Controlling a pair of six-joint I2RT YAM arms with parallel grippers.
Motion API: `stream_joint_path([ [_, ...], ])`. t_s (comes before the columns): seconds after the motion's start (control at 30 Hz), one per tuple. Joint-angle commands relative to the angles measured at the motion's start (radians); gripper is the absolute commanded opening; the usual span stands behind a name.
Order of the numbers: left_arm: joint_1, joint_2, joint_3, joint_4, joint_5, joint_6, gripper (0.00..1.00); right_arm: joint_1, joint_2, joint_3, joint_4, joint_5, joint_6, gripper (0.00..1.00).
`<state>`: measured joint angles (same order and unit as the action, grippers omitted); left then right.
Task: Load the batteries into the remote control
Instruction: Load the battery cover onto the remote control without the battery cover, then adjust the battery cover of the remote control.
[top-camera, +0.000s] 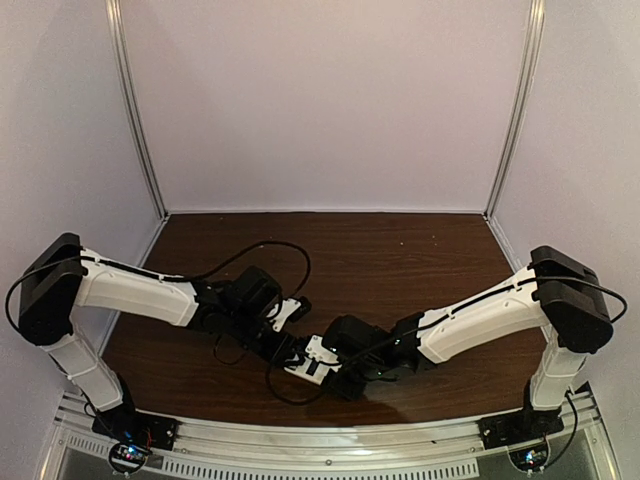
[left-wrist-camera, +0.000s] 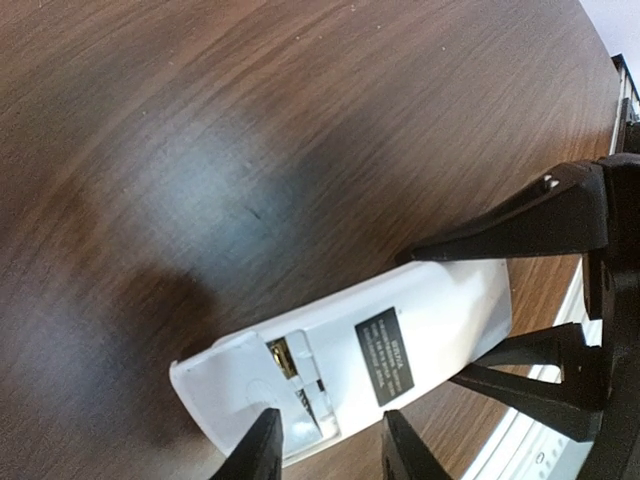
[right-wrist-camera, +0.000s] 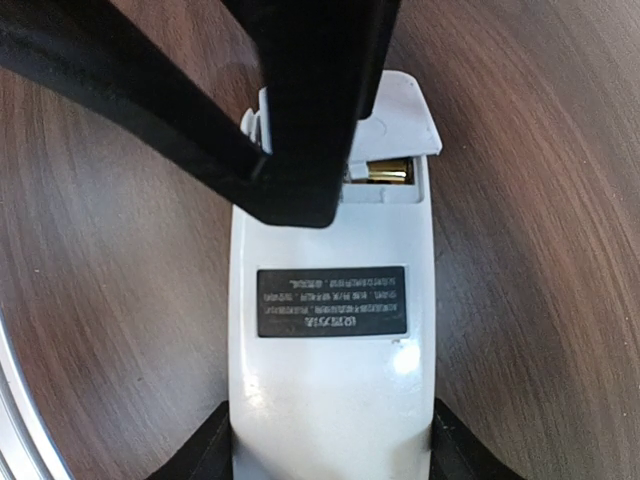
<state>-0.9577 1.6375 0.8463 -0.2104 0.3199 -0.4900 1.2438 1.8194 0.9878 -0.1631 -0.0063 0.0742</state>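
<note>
The remote control (top-camera: 313, 362) was near the front middle of the bench (top-camera: 400, 250), between the two arms, with its plain white back turned up; a black label (right-wrist-camera: 332, 300) sat at mid-body, and the battery recess (left-wrist-camera: 295, 385) at one end was only partly uncovered; one gold battery (right-wrist-camera: 385, 172) showed inside the recess, on the side that the left tool did not hide; the other half of the recess was covered by that tool in the right wrist view, so a second battery could not be made out. The right tool (right-wrist-camera: 330, 455) was closed on the end of the remote control away from the recess, one finger pressed to each long side; the left tool (left-wrist-camera: 330, 425) hung over the recess end with its fingers a modest way apart, tips pointing at the opening; nothing could be seen held between them. Whether the remote control rested on the bench or was held just above it could not be told; a soft shadow (left-wrist-camera: 150, 330) spread on the wood beside its recess end.
</note>
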Motion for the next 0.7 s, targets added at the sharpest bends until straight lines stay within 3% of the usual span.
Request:
stream_joint_path([
  [0.0,-0.004,-0.047,0.028,-0.013,-0.041,0.014,0.35,-0.001,0.024,0.0,-0.06,0.002,-0.012,0.0],
  [0.23,0.047,-0.113,-0.023,-0.013,-0.12,-0.064,0.35,0.0,0.025,-0.003,-0.054,0.002,-0.014,0.0],
  [0.67,0.085,-0.046,-0.082,0.067,-0.061,-0.11,0.32,0.0,0.018,-0.009,-0.048,-0.006,-0.024,0.0],
])
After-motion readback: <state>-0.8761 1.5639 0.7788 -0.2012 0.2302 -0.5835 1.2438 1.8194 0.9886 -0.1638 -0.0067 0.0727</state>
